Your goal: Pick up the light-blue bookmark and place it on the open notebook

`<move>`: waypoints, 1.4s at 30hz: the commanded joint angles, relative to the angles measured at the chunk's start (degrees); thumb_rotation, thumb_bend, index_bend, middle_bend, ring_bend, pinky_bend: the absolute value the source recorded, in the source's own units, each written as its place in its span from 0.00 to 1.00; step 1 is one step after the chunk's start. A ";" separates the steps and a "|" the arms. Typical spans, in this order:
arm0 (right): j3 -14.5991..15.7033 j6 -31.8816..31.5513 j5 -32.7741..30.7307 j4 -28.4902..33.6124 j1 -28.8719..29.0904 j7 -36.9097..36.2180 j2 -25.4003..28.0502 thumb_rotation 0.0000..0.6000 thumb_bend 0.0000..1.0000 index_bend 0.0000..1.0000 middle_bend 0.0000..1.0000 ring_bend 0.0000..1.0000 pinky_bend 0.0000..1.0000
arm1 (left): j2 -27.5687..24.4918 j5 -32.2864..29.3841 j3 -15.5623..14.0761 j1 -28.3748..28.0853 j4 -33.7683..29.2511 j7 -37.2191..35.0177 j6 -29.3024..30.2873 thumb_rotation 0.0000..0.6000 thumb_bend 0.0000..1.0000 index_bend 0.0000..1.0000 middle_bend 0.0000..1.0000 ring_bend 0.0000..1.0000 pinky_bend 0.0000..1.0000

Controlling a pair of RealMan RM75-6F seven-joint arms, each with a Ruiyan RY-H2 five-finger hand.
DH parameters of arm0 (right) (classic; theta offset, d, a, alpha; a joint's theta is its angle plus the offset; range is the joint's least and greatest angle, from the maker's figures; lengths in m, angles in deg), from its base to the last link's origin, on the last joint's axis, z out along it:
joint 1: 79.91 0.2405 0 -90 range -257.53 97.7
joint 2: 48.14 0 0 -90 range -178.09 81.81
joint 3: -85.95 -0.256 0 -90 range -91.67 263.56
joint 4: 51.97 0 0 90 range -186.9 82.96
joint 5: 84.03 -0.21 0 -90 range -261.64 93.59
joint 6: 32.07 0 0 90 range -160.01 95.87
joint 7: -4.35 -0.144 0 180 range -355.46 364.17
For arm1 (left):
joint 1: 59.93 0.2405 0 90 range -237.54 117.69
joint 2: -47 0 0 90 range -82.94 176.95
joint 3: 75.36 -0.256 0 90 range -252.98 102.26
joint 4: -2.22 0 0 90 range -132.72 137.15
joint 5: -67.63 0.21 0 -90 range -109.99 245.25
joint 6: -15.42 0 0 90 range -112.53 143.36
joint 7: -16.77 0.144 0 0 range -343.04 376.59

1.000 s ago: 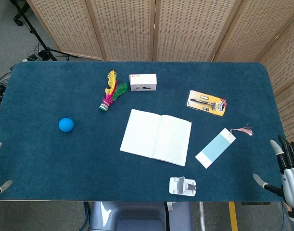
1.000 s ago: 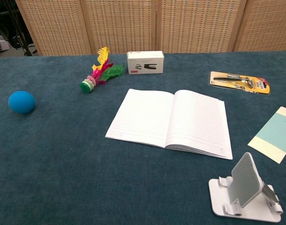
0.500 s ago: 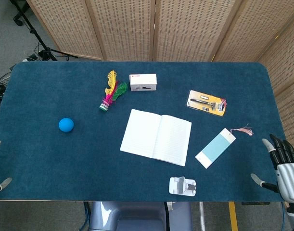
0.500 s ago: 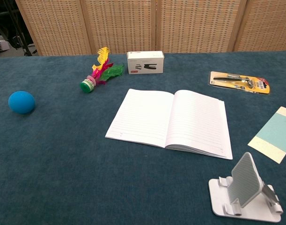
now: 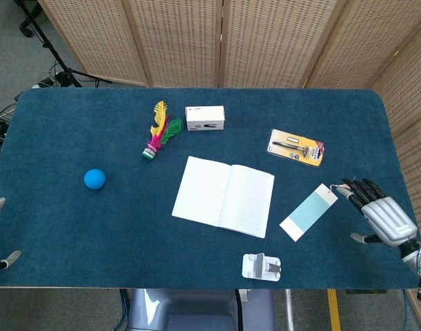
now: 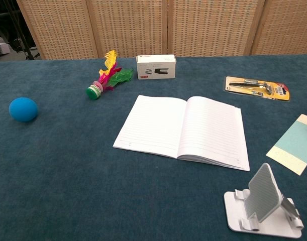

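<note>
Nothing completed: the flat light-blue card bookmark (image 5: 309,212) lies on the cloth just right of the open white lined notebook (image 5: 224,196). The right hand (image 5: 379,214), fingers spread and empty, hovers above its tassel end. Grasp and placement remain.

Matt paper notebook (image 5: 223,196); napped cloth table (image 5: 72,227)
</note>
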 commanded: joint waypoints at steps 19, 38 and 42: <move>8.39 -6.60 9.32 -32.68 10.13 -4.01 -22.95 1.00 0.00 0.23 0.00 0.00 0.00 | 1.53 -5.31 1.64 -1.50 -1.47 5.75 -3.56 1.00 0.00 0.00 0.00 0.00 0.00; 12.04 -2.29 7.32 -38.46 12.73 0.10 -26.21 1.00 0.00 0.27 0.00 0.00 0.00 | 1.45 -6.09 1.66 -1.87 -1.41 5.72 -4.55 1.00 0.00 0.00 0.00 0.00 0.00; 12.42 -1.99 7.09 -38.65 13.26 0.89 -26.63 1.00 0.00 0.27 0.00 0.00 0.00 | 1.44 -6.26 1.71 -1.96 -1.43 5.77 -4.73 1.00 0.00 0.00 0.00 0.00 0.00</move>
